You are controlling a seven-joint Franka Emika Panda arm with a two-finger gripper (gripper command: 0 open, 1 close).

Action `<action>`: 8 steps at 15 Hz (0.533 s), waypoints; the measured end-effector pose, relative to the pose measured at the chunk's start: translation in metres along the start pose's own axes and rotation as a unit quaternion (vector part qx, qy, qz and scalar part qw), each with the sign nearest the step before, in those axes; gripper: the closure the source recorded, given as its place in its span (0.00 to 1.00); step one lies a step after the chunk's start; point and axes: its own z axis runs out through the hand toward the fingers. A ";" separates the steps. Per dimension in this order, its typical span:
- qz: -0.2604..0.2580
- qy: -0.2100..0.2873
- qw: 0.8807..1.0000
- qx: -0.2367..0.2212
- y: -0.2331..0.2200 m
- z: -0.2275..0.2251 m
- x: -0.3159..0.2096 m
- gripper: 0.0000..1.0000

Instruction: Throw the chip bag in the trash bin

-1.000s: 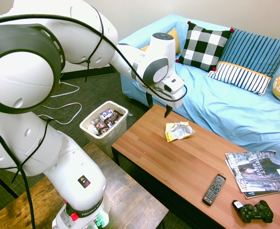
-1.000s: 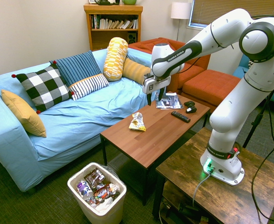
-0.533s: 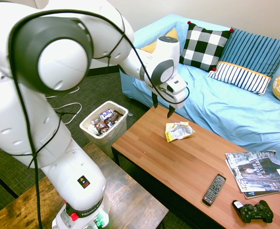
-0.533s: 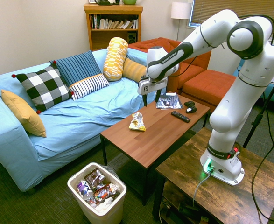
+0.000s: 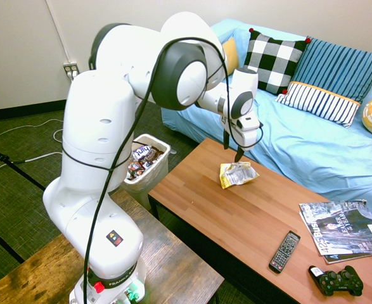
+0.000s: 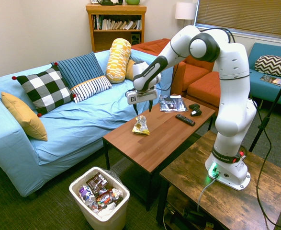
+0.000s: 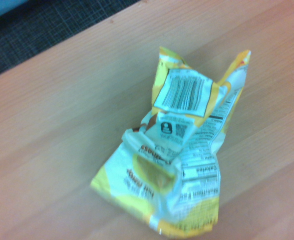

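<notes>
- Living room setting: a light-blue sofa [image 6: 78, 120] with a checked cushion [image 6: 43, 89], striped pillows and yellow pillows; a bookshelf [image 6: 115, 25] and a lamp stand at the back wall in the second exterior view; dark carpet on the floor.
- Low wooden surface [image 5: 249, 221] stands just in front of the sofa. At its far end lie a magazine [image 5: 341, 229], a remote [image 5: 284, 251] and a black game controller [image 5: 336, 281].
- Chip bag [image 5: 236, 173] lies crumpled on the surface, near the end closest to the trash bin [image 5: 142, 166] and well apart from the magazine, remote and controller.
- In the wrist view the chip bag [image 7: 184, 160] shows its back: barcode panel and nutrition print face up. Its long axis runs between the two-cornered barcode end and the wider crushed yellow end, at an angle to the wood grain.
- Trash bin [image 6: 100, 197] sits on the carpet beside the end of the surface, holding dark wrappers.
- Hand [image 5: 232, 147] hangs directly above the chip bag, fingers pointing down and spread apart, holding nothing, not touching the bag; same in the second exterior view [image 6: 143, 108].
</notes>
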 end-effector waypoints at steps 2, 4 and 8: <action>0.022 0.005 1.000 -0.012 -0.013 0.016 0.013 0.00; 0.034 0.000 0.999 -0.021 -0.022 0.031 0.022 0.00; 0.040 -0.006 0.998 -0.046 -0.042 0.078 0.027 0.00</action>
